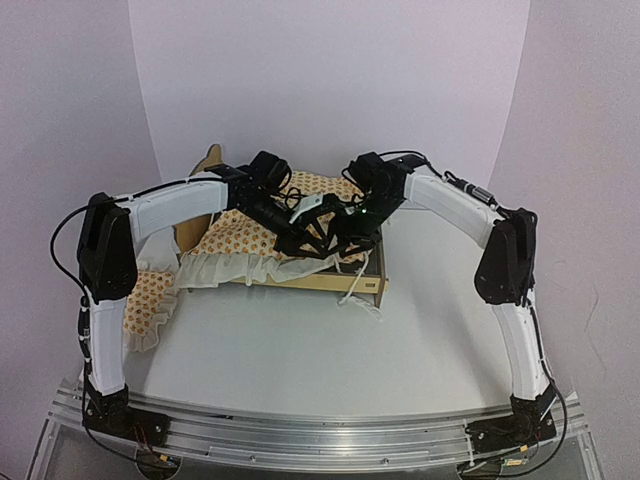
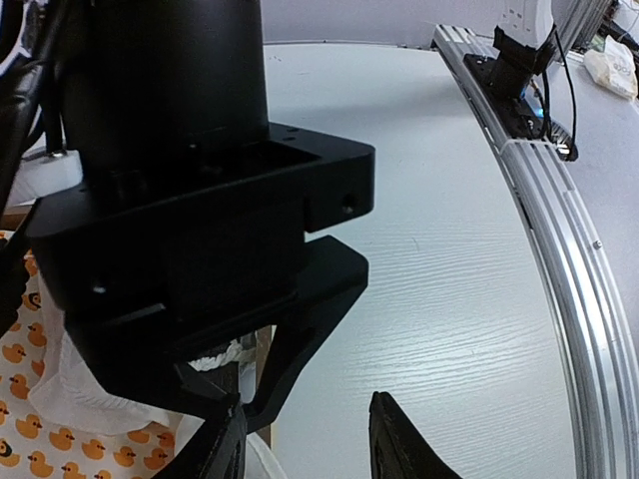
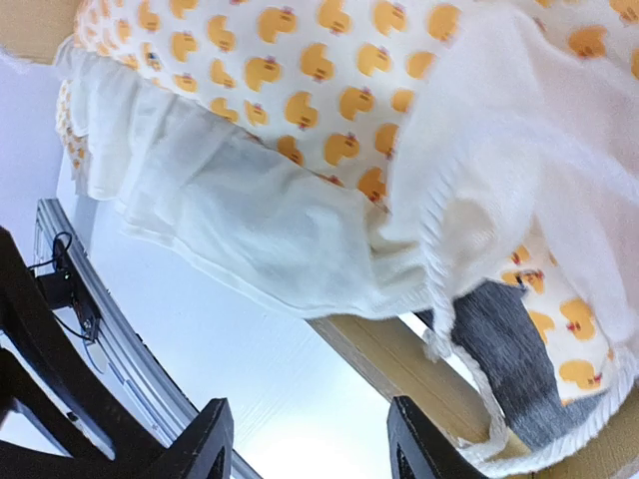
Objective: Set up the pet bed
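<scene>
White wood-grain tabletop (image 2: pixel 469 299) shows between the left gripper's (image 2: pixel 310 429) fingers: jaws apart, nothing held. A ribbed aluminium rail (image 2: pixel 559 259) curves away to one side of those jaws, and a pale, smooth backdrop (image 1: pixel 330 80) rises behind everything. Over to the right gripper (image 3: pixel 310 419): jaws parted too and empty, only glossy table between them. Just ahead of its fingertips sits the pet bed (image 3: pixel 389 359), with a straight light-wood rail and a dark grey felt-like base (image 3: pixel 499 339). Duck-print bedding (image 3: pixel 300 70) lies on it, its soft gathered ruffle (image 3: pixel 220 220) spilling towards the jaws, and more sheer white ruffle and a twisted white cord lie on top. The ruffled pillow (image 1: pixel 150 300) lies on the table, well away from both pairs of jaws.
</scene>
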`<move>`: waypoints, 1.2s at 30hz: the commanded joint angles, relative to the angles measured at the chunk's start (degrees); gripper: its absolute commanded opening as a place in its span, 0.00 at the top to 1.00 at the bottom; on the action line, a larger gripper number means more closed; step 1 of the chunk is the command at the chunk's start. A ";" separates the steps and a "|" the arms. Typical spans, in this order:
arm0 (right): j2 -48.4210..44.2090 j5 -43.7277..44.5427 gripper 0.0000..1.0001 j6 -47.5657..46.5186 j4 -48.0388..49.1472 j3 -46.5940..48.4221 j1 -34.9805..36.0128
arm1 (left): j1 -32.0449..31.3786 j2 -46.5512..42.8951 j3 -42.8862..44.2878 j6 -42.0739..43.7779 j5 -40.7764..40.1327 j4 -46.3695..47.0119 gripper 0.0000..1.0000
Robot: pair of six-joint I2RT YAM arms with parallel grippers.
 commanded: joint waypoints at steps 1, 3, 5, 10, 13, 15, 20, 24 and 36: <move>-5.83 2.96 0.50 4.03 0.15 -3.56 0.06 | -2.52 0.64 -3.23 -0.75 -3.09 9.63 0.58; -8.32 6.42 0.54 5.45 0.45 -6.36 -0.39 | -3.77 2.55 -2.88 -0.69 -4.81 10.83 0.55; -11.31 9.56 0.56 7.05 1.12 -10.14 -1.35 | -4.49 4.76 -1.43 -1.54 -5.50 11.59 0.48; -20.04 11.96 0.54 10.70 6.01 -23.48 -4.62 | -5.54 11.88 4.79 -2.79 -9.24 9.85 0.42; -25.15 12.68 0.53 12.05 9.06 -28.56 -6.37 | -5.79 14.05 6.15 -2.44 -11.78 9.52 0.43; -27.17 12.99 0.53 12.38 10.14 -30.63 -7.06 | -5.84 14.68 6.06 -1.60 -13.76 9.54 0.43; -31.11 15.31 0.53 12.11 11.98 -35.19 -7.26 | -5.82 16.52 7.52 0.01 -18.25 7.70 0.45; -33.65 15.96 0.53 12.67 14.39 -39.64 -7.27 | -7.02 18.66 10.80 4.28 -17.78 -0.60 0.55; -36.55 8.27 0.51 14.17 23.26 -46.16 -7.14 | -8.73 27.68 19.03 7.87 -23.51 -11.90 0.73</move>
